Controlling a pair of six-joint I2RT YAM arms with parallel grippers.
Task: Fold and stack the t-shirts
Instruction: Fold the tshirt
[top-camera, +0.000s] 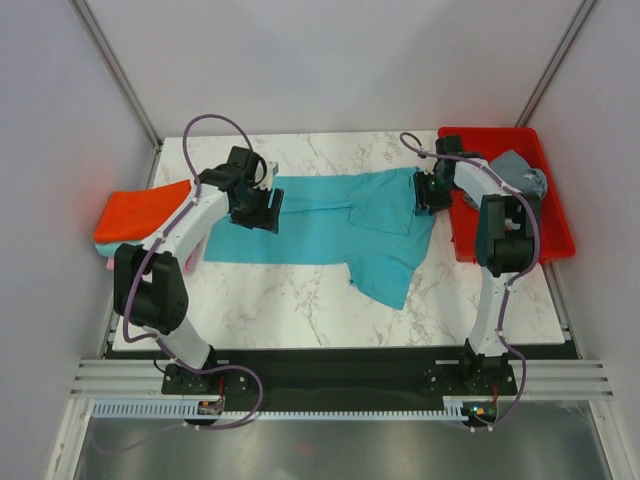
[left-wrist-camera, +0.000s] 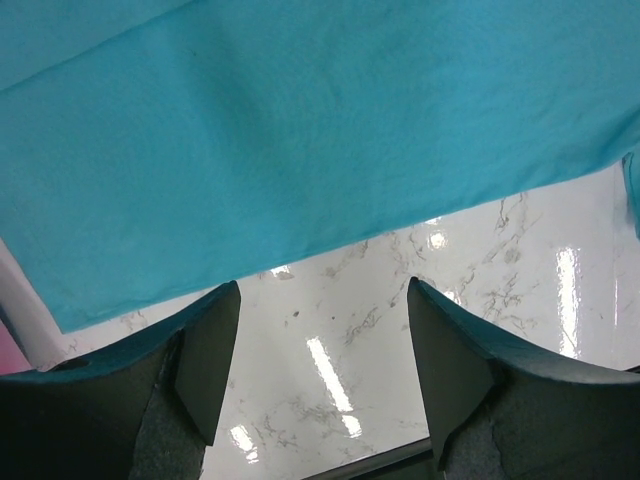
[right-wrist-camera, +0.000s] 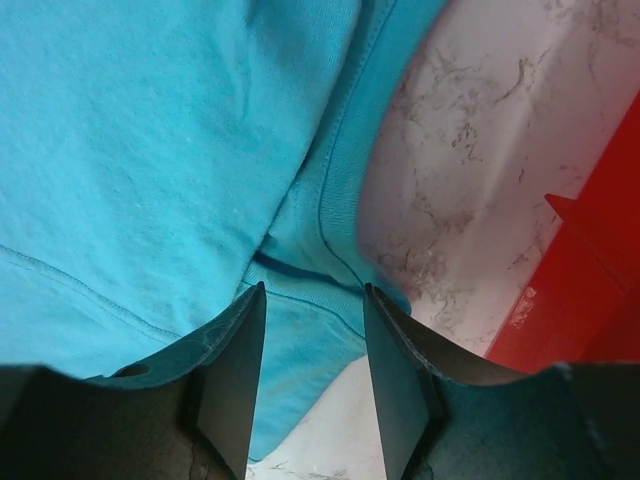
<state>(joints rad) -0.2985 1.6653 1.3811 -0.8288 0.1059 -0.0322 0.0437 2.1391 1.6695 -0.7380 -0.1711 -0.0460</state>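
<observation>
Here the turquoise t-shirt (top-camera: 330, 225) lies spread across the middle of the marble table (top-camera: 300, 300), its long body running left to right and one part hanging down toward the near edge. The left gripper (top-camera: 256, 208) hovers over the shirt's left end; in its wrist view its jaws (left-wrist-camera: 323, 300) stand wide apart with only bare marble between them, and the straight edge of the cloth lies just beyond the fingertips. The right gripper (top-camera: 428, 192) sits at the shirt's right end, by the neckline; its jaws (right-wrist-camera: 312, 295) are parted to a middling gap, not pinched on anything, with the ribbed collar showing beneath that gap. Just right of it stands the red tray (top-camera: 556, 238), with a slate grey t-shirt (top-camera: 520, 175) crumpled inside. A small patch of pale print shows on the tray's wall in the right wrist view, too small to read. At the table's left edge an orange-red t-shirt (top-camera: 140, 210) lies folded on top of a stack, with the edges of a teal t-shirt (top-camera: 103, 246) and a pink t-shirt (top-camera: 106, 265) showing beneath it.
</observation>
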